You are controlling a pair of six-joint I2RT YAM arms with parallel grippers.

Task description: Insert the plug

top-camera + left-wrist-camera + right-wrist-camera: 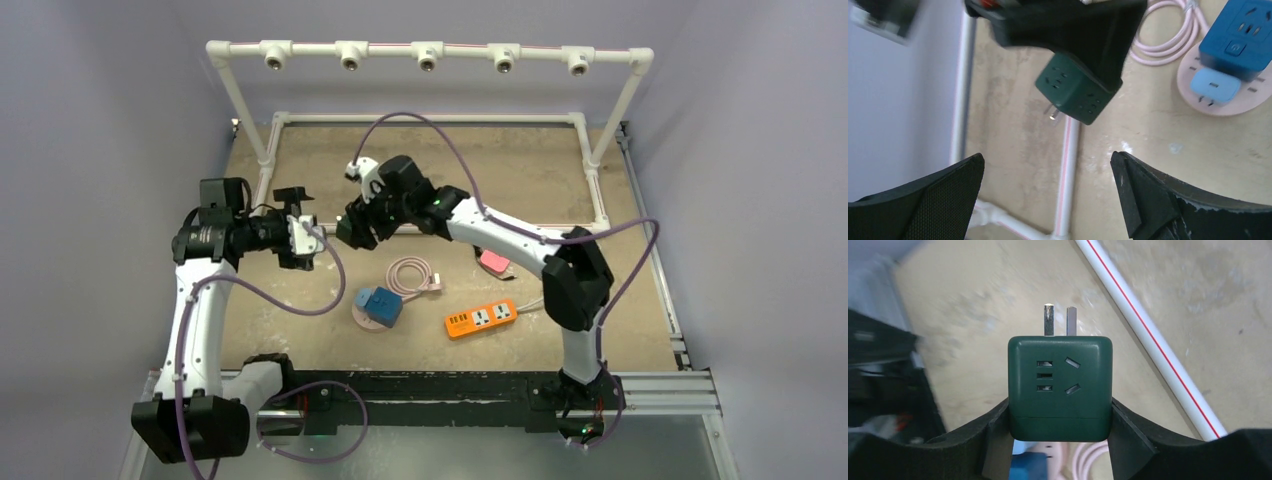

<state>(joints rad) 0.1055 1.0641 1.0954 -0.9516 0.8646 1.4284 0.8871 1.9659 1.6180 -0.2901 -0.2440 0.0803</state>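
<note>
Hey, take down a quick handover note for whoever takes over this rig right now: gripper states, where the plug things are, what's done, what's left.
Left gripper: open and empty, raised off the table, facing the plug.
Right gripper: shut on the green cube plug, held in the air, prongs pointing away from the wrist.
Orange power strip: lying on the table near the right arm, with the blue cube to its left.
Done: plug is picked up and firmly held.
Left: carry it to a socket, probably on the orange power strip, line up the prongs and push it in.
</note>
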